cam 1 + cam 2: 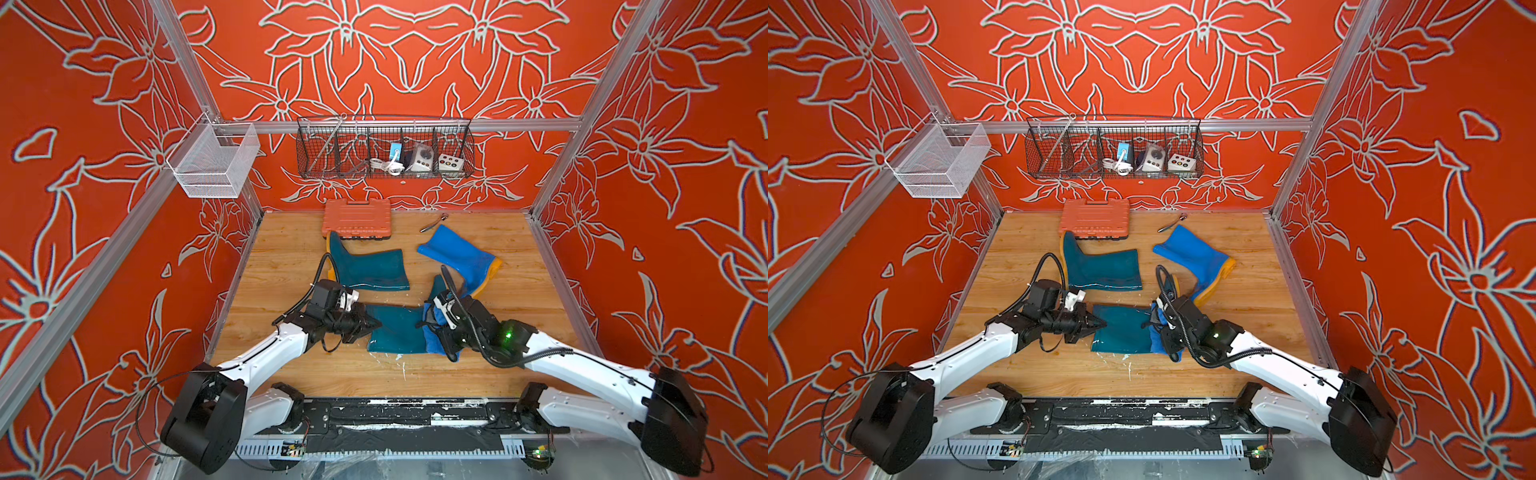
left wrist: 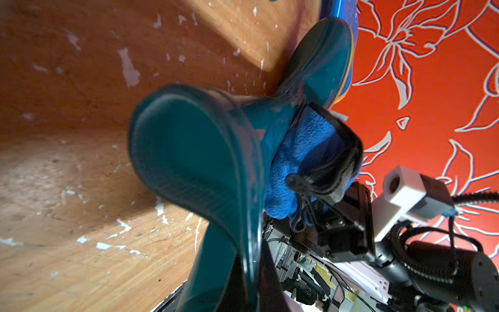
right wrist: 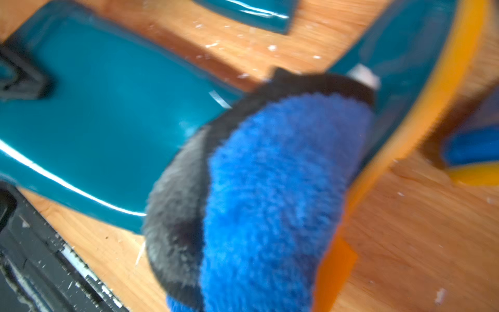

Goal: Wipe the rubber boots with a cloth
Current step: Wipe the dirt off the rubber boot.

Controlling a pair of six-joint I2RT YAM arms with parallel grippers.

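though cloth (image 3: 270, 202) hides the right pincer (image 1: 434, 327) gripping it, left pincer (image 1: 372, 324) clamps a teal boot (image 1: 395, 332).

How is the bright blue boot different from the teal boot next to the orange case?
The bright blue boot is lighter; the teal boot is dark. The teal boot's toe lies right by the orange case; the bright blue boot lies apart from it, slanted. Both lie flat on their sides on the wooden floor, with yellow-orange soles.
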